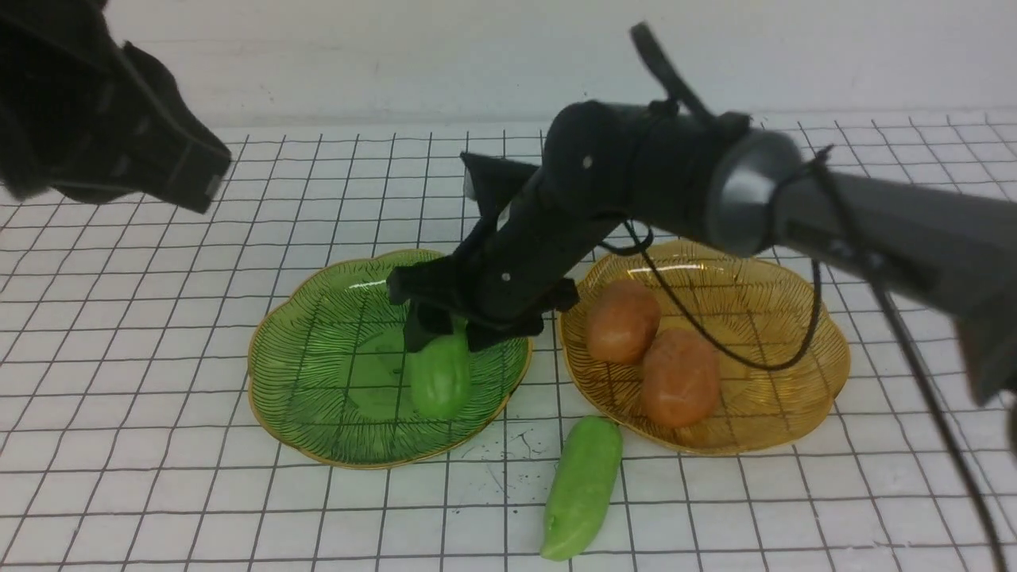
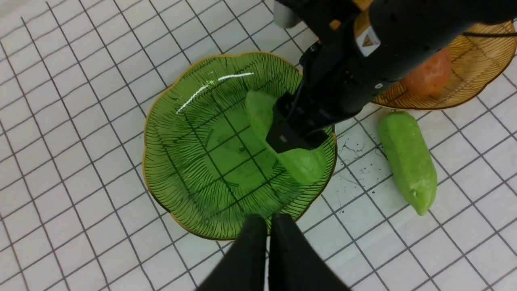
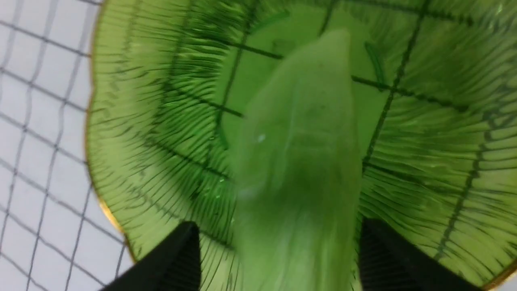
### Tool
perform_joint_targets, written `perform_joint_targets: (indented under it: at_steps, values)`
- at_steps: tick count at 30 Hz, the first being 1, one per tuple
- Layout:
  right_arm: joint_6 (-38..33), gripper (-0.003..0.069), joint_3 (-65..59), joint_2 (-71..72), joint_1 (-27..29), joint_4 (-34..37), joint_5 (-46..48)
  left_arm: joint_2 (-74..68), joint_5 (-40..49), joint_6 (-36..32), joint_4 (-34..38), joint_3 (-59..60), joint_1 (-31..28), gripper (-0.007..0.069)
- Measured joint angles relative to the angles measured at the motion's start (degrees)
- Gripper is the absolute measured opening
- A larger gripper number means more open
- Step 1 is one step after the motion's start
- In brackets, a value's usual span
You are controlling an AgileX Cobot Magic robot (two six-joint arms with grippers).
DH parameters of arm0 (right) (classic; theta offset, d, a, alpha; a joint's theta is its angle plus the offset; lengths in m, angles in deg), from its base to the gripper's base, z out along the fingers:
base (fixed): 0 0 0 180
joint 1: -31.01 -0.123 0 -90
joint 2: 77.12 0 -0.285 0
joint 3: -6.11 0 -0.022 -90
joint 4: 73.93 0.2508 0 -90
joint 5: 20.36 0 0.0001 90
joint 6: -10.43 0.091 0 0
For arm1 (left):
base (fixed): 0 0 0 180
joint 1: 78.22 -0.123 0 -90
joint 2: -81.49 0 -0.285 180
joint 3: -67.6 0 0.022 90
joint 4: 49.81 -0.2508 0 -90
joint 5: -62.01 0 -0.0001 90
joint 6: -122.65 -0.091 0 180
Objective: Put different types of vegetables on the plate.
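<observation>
Note that the work surface is a white tabletop [image 1: 119, 318] ruled with a black grid, backed by a plain white wall [image 1: 397, 56]. You will find two scalloped dishes side by side on it: a green ribbed glass plate [image 1: 318, 397] with a gold rim on the robot's left and an amber ribbed glass plate [image 1: 779, 318] on its right, near each other but apart. The amber plate carries two orange-brown egg-shaped toy potatoes [image 1: 622, 320], touching each other. Check the right gripper [image 1: 449, 338] first: it reaches down over the green plate with its jaws spread, straddling a light-green oblong toy cucumber [image 1: 439, 377] whose lower end lies on that plate. In the right wrist view the black fingers [image 3: 173, 262] stand on either side of this cucumber, and bare plate shows between one finger and the cucumber, so treat the grasp as released; the cucumber is blurred there, and you cannot tell whether the other finger touches it. A second light-green toy cucumber [image 1: 581, 486] lies on the bare tabletop in front of the two plates, its far end just beside the amber plate's rim. The left gripper [image 2: 268, 238] hangs raised above the table on the robot's left, fingers pressed together on nothing.
</observation>
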Motion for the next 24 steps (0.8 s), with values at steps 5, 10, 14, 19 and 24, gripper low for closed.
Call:
perform_joint_targets:
  at_steps: [5, 10, 14, 19, 24]
  values:
    - [2.44, 0.0568, 3.68, -1.36, 0.0, -3.25, 5.71, 3.21, 0.0, 0.0, -1.03, 0.52, 0.0, -0.0008]
    - [1.45, 0.0567, 11.39, -1.22, 0.57, -8.7, 16.05, 7.68, 0.02, 0.21, -2.18, 4.11, 0.0, -0.0008]
    - [2.1, 0.0521, 12.77, 2.47, 1.62, -12.31, 16.87, 11.84, 0.11, 1.81, -4.48, 8.16, 0.0, -0.0008]
    - [4.08, 0.046, 3.44, 13.0, 0.18, -13.06, 17.2, 17.6, 0.7, 6.16, -8.57, 14.49, 0.0, -0.0008]
    - [7.2, 0.0454, -8.78, 17.37, -2.17, -15.62, 17.45, 20.47, 0.65, 7.53, -9.29, 17.72, 0.0, -0.0008]
